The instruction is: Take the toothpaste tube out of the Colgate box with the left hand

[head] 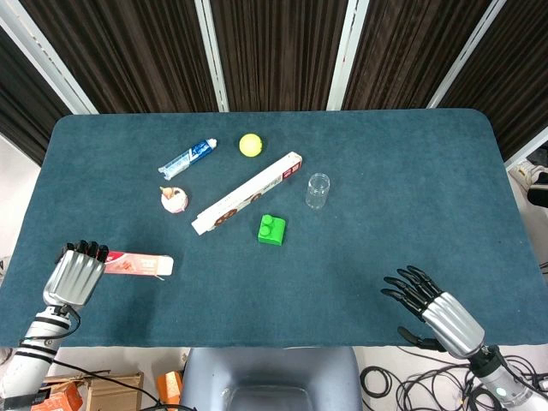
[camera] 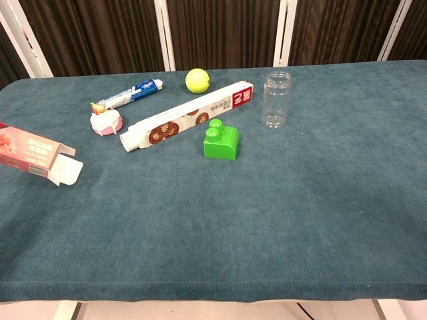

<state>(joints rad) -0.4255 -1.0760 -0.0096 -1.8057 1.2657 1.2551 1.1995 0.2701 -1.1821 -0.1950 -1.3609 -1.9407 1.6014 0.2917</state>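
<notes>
Left robot hand [head: 74, 276] grips the long rectangular cardboard Colgate box [head: 137, 264].

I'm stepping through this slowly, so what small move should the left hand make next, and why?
Probably lift the Colgate box and tip its open end down to slide the tube out: the left hand grips its far end, and its open flaps show no tube yet.

Left hand [head: 75, 276] and right hand [head: 438, 310]: ribbed silver metal backs, black fingers, slim grey-white wrists with dark bands.
</notes>
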